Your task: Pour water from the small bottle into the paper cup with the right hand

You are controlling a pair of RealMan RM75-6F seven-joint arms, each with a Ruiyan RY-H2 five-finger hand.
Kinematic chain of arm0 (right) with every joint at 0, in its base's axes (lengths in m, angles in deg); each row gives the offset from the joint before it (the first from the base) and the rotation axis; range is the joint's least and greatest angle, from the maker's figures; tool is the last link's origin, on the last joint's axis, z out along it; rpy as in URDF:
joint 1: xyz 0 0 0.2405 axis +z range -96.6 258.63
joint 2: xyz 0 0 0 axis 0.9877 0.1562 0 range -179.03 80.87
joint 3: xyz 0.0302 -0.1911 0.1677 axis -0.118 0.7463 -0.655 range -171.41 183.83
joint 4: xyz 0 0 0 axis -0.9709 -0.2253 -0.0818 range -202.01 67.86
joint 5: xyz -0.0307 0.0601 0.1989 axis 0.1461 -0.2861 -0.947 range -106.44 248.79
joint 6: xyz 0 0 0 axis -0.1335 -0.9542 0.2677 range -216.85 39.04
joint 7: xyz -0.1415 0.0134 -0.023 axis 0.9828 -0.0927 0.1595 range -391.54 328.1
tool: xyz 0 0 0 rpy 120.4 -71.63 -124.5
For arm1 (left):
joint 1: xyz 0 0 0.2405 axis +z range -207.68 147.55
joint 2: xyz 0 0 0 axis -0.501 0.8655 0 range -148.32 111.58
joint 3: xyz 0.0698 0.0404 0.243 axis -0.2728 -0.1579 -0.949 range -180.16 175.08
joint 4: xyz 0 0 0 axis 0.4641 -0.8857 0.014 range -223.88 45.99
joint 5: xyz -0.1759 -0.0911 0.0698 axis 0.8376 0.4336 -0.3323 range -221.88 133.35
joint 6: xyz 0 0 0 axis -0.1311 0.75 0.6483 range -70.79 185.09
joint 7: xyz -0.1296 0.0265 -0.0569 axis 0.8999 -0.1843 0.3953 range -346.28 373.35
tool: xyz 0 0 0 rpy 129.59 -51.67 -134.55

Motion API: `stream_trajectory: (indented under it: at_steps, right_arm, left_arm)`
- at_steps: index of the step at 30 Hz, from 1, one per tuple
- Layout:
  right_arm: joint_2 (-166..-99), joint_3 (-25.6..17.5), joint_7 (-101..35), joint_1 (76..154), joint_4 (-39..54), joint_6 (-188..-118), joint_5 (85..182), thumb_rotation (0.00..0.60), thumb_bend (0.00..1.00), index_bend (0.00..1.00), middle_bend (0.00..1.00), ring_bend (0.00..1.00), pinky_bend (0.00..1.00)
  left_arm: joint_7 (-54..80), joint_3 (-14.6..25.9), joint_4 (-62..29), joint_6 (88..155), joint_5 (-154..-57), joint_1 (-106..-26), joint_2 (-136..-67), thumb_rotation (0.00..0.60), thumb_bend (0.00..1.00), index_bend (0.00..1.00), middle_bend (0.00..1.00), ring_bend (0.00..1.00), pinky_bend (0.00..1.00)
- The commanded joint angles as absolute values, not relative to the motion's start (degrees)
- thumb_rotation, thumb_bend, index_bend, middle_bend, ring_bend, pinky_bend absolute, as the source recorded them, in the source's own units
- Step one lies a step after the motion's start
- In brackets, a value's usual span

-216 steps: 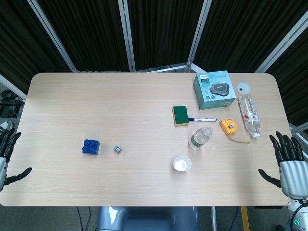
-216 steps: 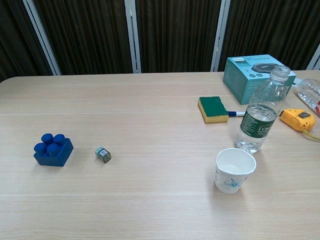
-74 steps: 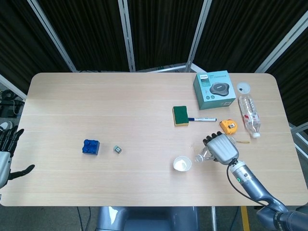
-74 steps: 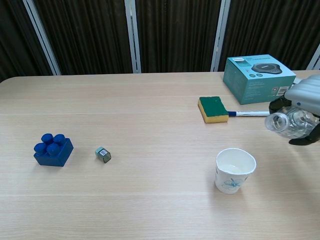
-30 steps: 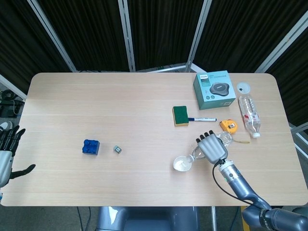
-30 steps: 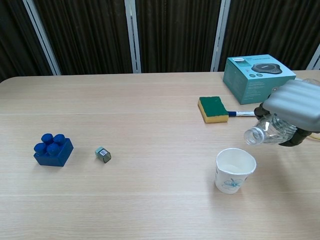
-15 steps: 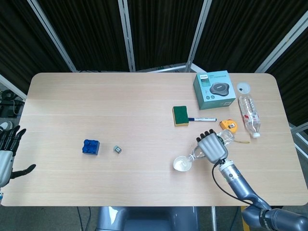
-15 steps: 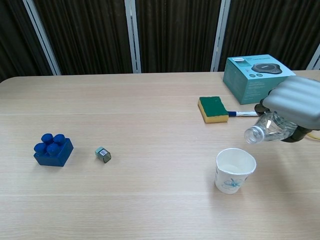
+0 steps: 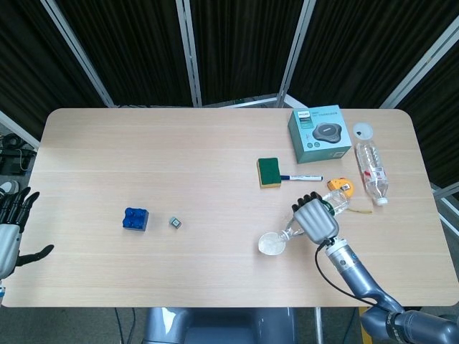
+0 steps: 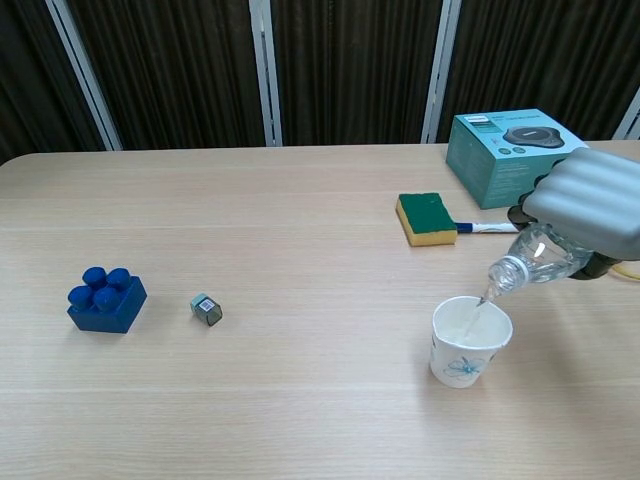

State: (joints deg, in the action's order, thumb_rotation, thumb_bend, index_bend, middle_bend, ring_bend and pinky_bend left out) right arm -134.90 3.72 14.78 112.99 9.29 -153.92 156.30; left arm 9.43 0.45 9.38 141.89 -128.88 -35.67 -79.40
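My right hand (image 10: 592,212) (image 9: 314,218) grips the small clear bottle (image 10: 535,260), tilted with its open mouth pointing down and left over the white paper cup (image 10: 469,341) (image 9: 271,244). A thin stream of water runs from the mouth into the cup. The cup stands upright on the table just left of the hand. In the head view only the bottle's neck (image 9: 290,231) and base show around the hand. My left hand (image 9: 10,229) hangs open off the table's left edge, far from the cup.
Behind the hand lie a green-and-yellow sponge (image 10: 426,218), a marker (image 10: 486,227), a teal box (image 10: 515,142), a yellow tape measure (image 9: 341,185) and a second bottle lying flat (image 9: 372,170). A blue brick (image 10: 106,297) and a small cube (image 10: 207,309) sit at the left.
The bottle has tipped further down, its mouth now just above the cup's rim, and water has begun streaming into the cup. My left hand has stayed still.
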Motion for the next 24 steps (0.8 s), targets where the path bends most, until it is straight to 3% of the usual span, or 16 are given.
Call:
stream_trajectory:
  at_steps: [1, 24]
  right_arm:
    - [-134.94, 3.70, 14.93, 112.97, 9.33, -153.90, 156.23, 0.600, 0.41, 0.50, 0.60, 0.57, 0.50]
    - [-134.85, 3.20, 13.06, 112.68, 9.16, -153.39, 154.90, 0.600, 0.41, 0.50, 0.60, 0.57, 0.50]
  left_arm:
    - [9.44, 0.46, 9.37, 141.87, -128.84, -35.68, -79.39, 0.600, 0.00, 0.00, 0.00, 0.00, 0.00]
    - [9.39, 0.33, 9.51, 141.69, -128.83, -35.70, -79.31, 0.600, 0.00, 0.00, 0.00, 0.00, 0.00]
